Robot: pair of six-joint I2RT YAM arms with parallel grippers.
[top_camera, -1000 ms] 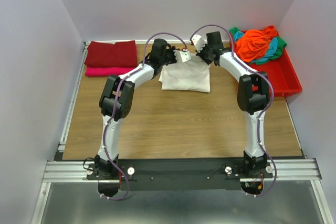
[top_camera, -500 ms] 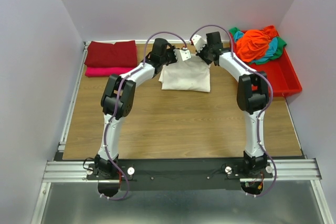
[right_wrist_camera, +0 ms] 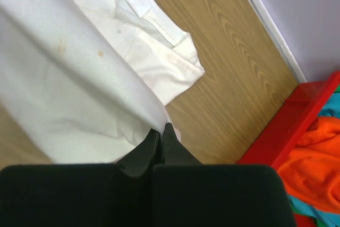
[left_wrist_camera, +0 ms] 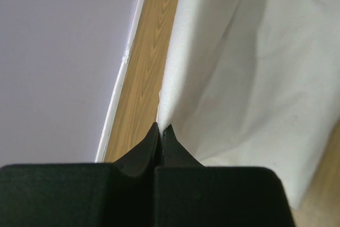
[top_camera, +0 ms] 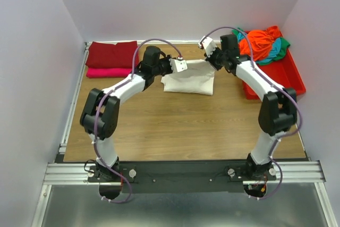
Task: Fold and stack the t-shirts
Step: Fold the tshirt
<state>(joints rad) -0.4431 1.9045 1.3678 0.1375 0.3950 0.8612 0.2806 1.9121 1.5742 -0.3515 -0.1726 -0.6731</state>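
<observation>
A cream-white t-shirt (top_camera: 189,77) lies partly folded on the wooden table at the back centre. My left gripper (top_camera: 169,65) is shut on its far left edge (left_wrist_camera: 212,78), and my right gripper (top_camera: 213,60) is shut on its far right edge (right_wrist_camera: 79,78). Both hold the cloth lifted a little off the table. The collar (right_wrist_camera: 154,22) lies flat below the right gripper. A folded dark red shirt (top_camera: 112,54) rests on a folded bright pink one (top_camera: 106,72) at the back left. Orange (top_camera: 258,44), teal and green shirts are heaped in the red tray (top_camera: 287,78).
The red plastic tray stands at the back right, its corner showing in the right wrist view (right_wrist_camera: 287,126). The back wall with its white rail (left_wrist_camera: 119,94) runs close behind the shirt. Side walls enclose the table.
Both grippers have moved up and a little toward the front, drawing the shirt's far edge higher. Both arms have swung outward.
</observation>
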